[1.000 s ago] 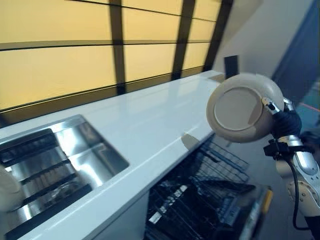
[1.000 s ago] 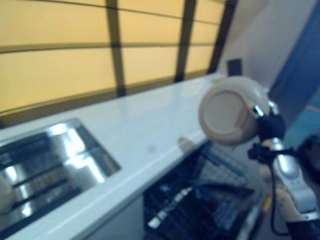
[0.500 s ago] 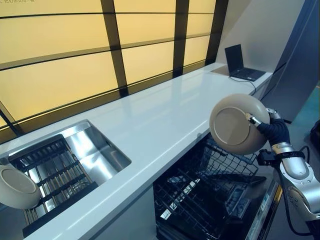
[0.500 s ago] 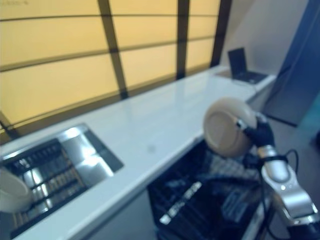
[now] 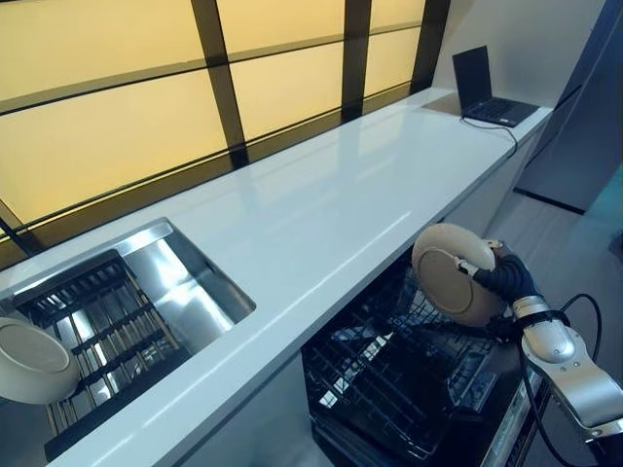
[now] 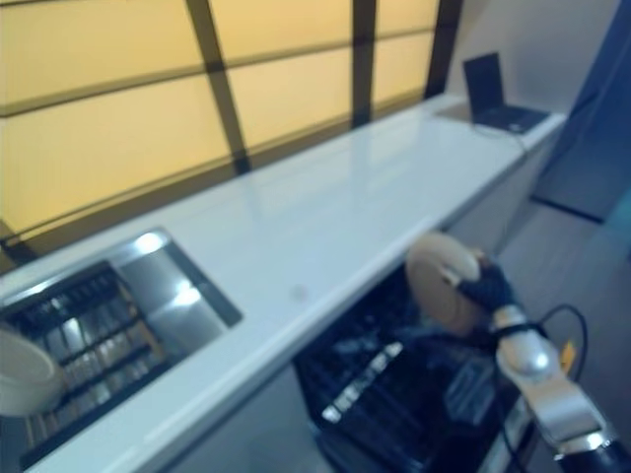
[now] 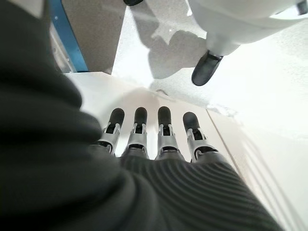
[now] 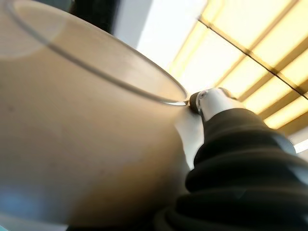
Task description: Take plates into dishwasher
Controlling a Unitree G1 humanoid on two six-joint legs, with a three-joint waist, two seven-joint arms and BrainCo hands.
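Lowered since a moment ago, the beige plate (image 5: 452, 273) is now hanging on edge over the open dishwasher rack (image 5: 409, 375), its rim pinched in the right hand (image 5: 498, 279). The left hand (image 7: 159, 139) is showing straight fingers.

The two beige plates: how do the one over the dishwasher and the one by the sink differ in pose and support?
The held plate stands nearly on edge above the open dishwasher rack, pinched at its rim by the right hand. The sink plate leans at a shallower tilt on the sink rack, with no hand on it. Both are round, beige and show their undersides.
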